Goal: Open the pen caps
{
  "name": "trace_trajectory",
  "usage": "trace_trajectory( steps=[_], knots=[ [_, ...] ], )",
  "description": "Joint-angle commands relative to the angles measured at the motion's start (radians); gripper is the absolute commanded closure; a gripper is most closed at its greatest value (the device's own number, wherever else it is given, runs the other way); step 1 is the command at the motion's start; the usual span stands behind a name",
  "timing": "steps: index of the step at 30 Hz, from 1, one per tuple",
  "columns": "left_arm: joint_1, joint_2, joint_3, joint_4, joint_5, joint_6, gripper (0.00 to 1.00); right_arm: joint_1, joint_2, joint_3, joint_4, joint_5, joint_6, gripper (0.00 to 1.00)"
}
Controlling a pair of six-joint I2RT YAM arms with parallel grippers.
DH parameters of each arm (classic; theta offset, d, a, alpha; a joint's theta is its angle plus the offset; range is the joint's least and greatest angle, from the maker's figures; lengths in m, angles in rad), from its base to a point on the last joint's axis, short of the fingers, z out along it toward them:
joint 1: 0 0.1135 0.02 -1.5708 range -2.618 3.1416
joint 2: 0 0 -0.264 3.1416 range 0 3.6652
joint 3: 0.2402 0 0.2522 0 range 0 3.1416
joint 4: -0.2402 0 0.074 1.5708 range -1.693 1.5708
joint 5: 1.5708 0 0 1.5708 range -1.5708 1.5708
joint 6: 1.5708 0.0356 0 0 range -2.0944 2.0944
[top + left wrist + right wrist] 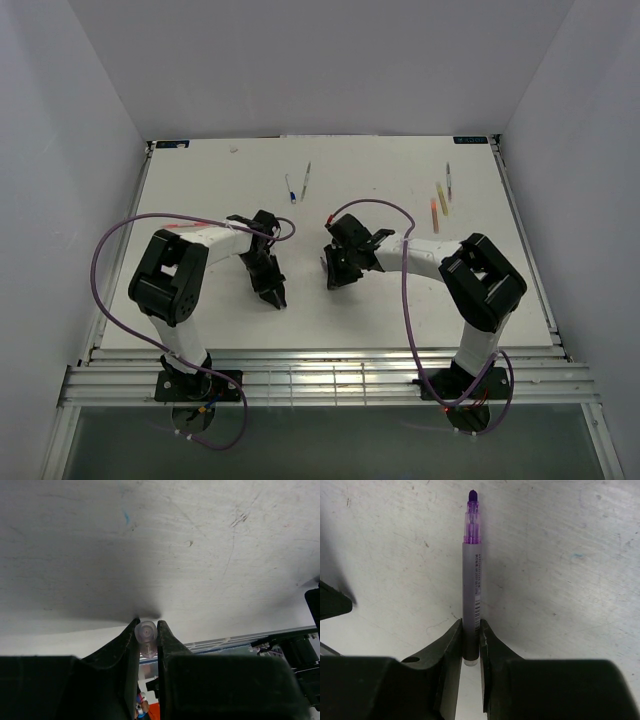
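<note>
L gripper point(147, 628): black matte wedge-shaped fingers point(125, 647) are closed on a small pen cap point(146, 632). The cap is a short translucent plastic tube, faintly purple. Its round end is turned toward the cam and it is pinched right at the fingertips, just above the tabletop.

R gripper point(471, 632): the same black fingers are clamped on the purple pen point(471, 580) near its back end. The barrel is slim, cylindrical, frosted grey w/ a printed label. A stepped clear-purple neck and bare tip point(472, 494) are pointed away from the wrist.

Cap & pen are held apart, one per gripper, w/ the grippers side by side near table centre.

Table point(200, 200) is white, flat, scuffed w/ grey scratches & small ink specks. Further back, a blue pen point(290, 188) and a pale pen point(306, 177) are laid close together. Far R, a yellow pen point(442, 196) and an orange pen point(434, 214) are laid; caps there are too small to tell. The cell is enclosed by plain white walls point(330, 70).
</note>
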Motion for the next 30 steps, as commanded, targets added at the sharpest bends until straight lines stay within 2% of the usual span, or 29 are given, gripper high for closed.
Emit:
trace_trajectory(
  steps=[1,9,11,21,30],
  knots=[
    [-0.008,0.054,-0.045,0.039,-0.132,0.015,0.75,0.016,0.025,-0.058,-0.043,0.007,0.019,0.77],
    [-0.008,0.105,-0.054,0.037,-0.178,0.029,0.64,0.014,0.035,-0.069,-0.062,0.032,-0.008,0.72],
    [-0.008,0.112,-0.052,0.039,-0.182,0.026,0.61,0.016,0.025,-0.088,-0.057,0.029,-0.008,0.67],
    [-0.008,0.189,0.023,0.011,-0.231,0.032,0.6,0.014,0.061,-0.06,-0.071,0.011,-0.038,0.66],
    [-0.008,0.229,0.09,-0.011,-0.271,0.044,0.61,0.014,0.13,0.037,-0.158,0.035,-0.054,0.7]
  ],
)
